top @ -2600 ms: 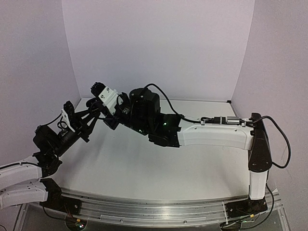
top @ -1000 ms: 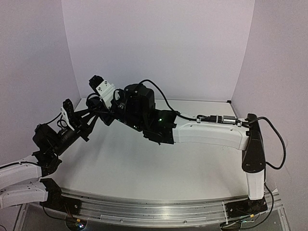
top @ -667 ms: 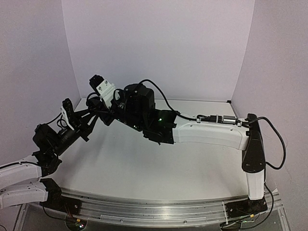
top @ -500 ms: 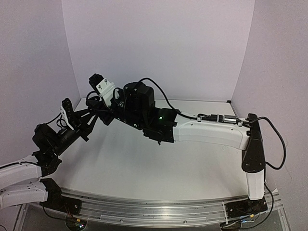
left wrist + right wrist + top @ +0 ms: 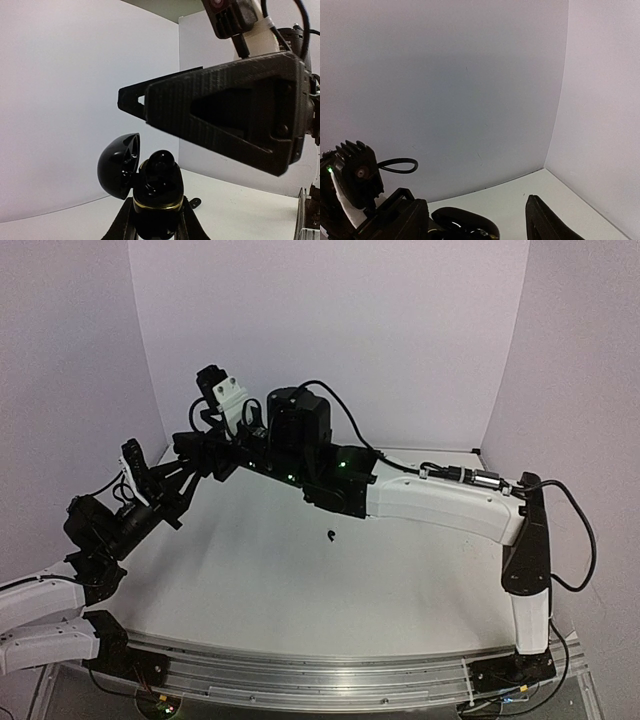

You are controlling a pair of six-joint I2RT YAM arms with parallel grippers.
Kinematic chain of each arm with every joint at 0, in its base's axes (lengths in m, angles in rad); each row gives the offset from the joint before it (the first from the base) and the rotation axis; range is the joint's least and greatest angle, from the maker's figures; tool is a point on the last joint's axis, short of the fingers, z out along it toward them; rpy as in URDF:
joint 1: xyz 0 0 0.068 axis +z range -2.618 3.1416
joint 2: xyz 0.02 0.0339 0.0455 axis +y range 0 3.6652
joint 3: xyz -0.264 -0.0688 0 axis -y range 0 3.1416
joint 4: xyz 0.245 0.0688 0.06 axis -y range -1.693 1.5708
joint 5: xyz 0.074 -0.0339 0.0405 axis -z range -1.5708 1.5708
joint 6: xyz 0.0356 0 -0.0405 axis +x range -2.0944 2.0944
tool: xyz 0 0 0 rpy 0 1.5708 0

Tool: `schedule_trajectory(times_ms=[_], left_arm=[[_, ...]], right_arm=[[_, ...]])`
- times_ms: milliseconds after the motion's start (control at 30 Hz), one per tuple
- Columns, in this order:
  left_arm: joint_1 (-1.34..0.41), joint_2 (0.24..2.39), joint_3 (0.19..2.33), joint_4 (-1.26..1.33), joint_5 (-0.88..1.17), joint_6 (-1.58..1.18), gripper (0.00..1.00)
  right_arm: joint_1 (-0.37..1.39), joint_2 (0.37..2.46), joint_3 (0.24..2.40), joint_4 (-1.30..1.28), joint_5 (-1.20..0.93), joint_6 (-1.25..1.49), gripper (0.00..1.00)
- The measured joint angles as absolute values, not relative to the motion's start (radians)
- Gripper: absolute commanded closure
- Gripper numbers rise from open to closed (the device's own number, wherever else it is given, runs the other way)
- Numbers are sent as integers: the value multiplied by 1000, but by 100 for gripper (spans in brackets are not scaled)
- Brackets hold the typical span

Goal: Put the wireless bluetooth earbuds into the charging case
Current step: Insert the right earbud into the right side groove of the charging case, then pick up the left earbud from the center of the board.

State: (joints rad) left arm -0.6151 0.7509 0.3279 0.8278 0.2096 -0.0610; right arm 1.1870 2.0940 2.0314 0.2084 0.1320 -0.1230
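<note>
1. Black and glossy with a gold ring, the case [image 5: 159, 197] is sitting upright in the left gripper [image 5: 157, 225]. The gripper's two fingers are pinching the case's lower body from both sides, and the lid [image 5: 116, 167] is hanging open to the left.
2. A rounded black lump is poking up out of the case's open top. I cannot tell whether it is an earbud.
3. The right gripper [image 5: 477, 210] is hovering just above the case without touching it, its jaws partly open and holding nothing. In the left wrist view one of its fingers [image 5: 225, 120] is filling the upper right.
4. One black earbud [image 5: 331, 534] is lying loose on the white table [image 5: 420, 585]. It is resting near the table's middle, on the near side of the right arm and to the right of both grippers, well apart from the case.
5. The right arm [image 5: 440, 508] is stretching from its base at the near right across the table to the far left, where the two grippers are meeting.
</note>
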Motion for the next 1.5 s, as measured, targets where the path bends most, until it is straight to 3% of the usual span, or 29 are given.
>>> schedule_trajectory(times_ms=[400,500,533,767,1000,1233,1500], left_arm=[[-615,751,328,803,185,-85,100],[-615,753,328,806,176,-73,100],[-615,755,328,810,173,-67,100],[-615,766,328,822,161,-27,100],[-615,777,328,821,162,-24,100],[-615,788,328,820,166,-26,100],[-615,788,328,819,182,-26,100]], right_arm=[[1047,1972,1968,178,134,238,30],[949,1911,1939,60,181,378,5],[920,1908,1948,3,194,404,2],[820,2133,2211,-494,233,510,2],[827,2381,2276,-839,196,535,23],[825,2422,2267,-951,187,573,50],[823,2489,2267,-976,205,590,50]])
